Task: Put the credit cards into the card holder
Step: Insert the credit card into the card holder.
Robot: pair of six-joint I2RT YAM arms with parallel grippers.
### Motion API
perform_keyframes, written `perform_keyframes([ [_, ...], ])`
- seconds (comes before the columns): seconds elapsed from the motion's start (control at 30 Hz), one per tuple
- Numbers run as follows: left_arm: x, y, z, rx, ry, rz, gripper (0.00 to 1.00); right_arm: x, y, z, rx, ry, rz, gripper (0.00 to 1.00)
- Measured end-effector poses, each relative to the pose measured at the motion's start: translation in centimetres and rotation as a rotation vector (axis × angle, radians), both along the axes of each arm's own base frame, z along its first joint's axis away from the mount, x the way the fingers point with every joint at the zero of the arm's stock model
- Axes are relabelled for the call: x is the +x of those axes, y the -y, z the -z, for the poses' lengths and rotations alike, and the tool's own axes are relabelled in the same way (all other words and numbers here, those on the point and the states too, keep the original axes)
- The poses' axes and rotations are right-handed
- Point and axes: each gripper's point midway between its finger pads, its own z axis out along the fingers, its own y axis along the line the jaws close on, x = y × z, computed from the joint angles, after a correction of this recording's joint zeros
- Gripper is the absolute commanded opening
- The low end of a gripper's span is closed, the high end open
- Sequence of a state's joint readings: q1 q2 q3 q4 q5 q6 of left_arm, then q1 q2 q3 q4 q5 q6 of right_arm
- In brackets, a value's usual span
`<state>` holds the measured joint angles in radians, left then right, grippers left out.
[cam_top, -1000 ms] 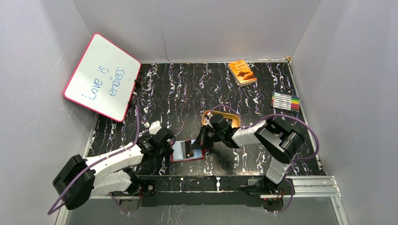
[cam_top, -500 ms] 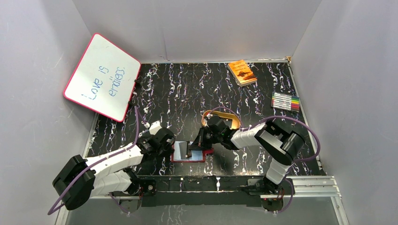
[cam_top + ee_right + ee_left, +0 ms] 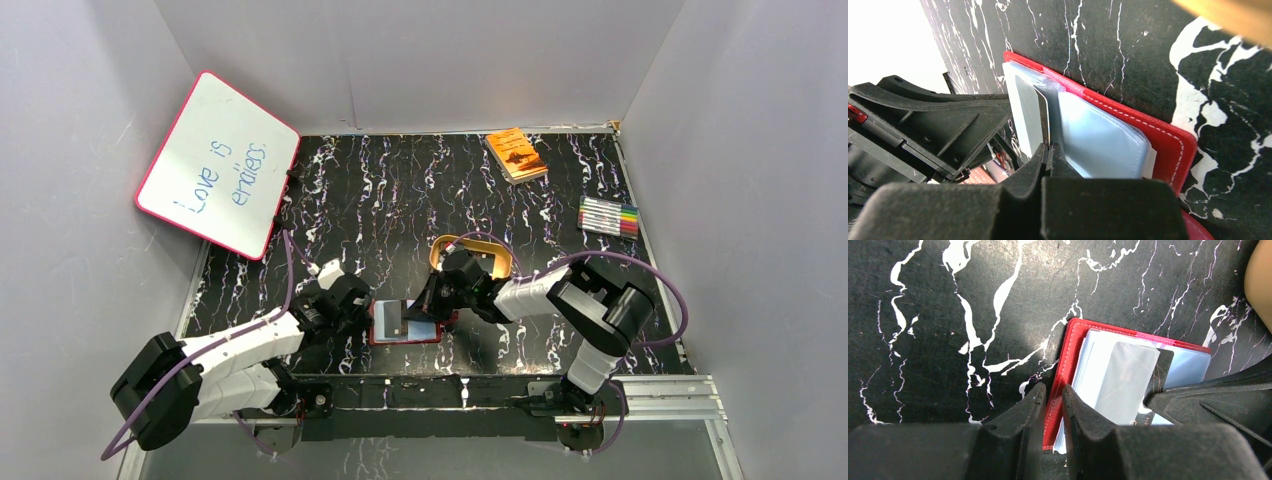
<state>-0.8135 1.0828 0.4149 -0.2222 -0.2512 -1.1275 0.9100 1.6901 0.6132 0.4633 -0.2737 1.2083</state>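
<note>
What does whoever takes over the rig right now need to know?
Left gripper: clamped on the cover edge of the open dark red leather-like card holder, holding it flat on the table.
Right gripper: shut, pinching a thin dark card at the holder's clear sleeves.
The pale grey part is the same card, seen through the clear sleeve.
Done: one card is partway into the holder's sleeve.
Left: it isn't fully seated in the pocket. Push it home, then release.

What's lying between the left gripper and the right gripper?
The open red card holder, with a dark card partway in its sleeve; the top view shows it between them.
</note>
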Motion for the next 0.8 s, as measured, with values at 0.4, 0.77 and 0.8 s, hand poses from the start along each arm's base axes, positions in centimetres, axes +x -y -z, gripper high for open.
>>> perform_keyframes([
  [0.4, -0.1, 0.2, 0.0, -0.021, -0.001, -0.003, 0.17, -0.3, -0.6, -0.1, -0.016, 0.02, -0.009, 0.11],
  [0.77, -0.3, 0.4, 0.0, -0.036, -0.011, -0.001, 0.17, -0.7, 0.3, 0.3, -0.065, 0.031, -0.026, 0.4],
  [0.8, -0.3, 0.5, 0.0, -0.037, -0.01, -0.001, 0.17, -0.7, 0.3, 0.2, -0.065, 0.034, -0.029, 0.4],
])
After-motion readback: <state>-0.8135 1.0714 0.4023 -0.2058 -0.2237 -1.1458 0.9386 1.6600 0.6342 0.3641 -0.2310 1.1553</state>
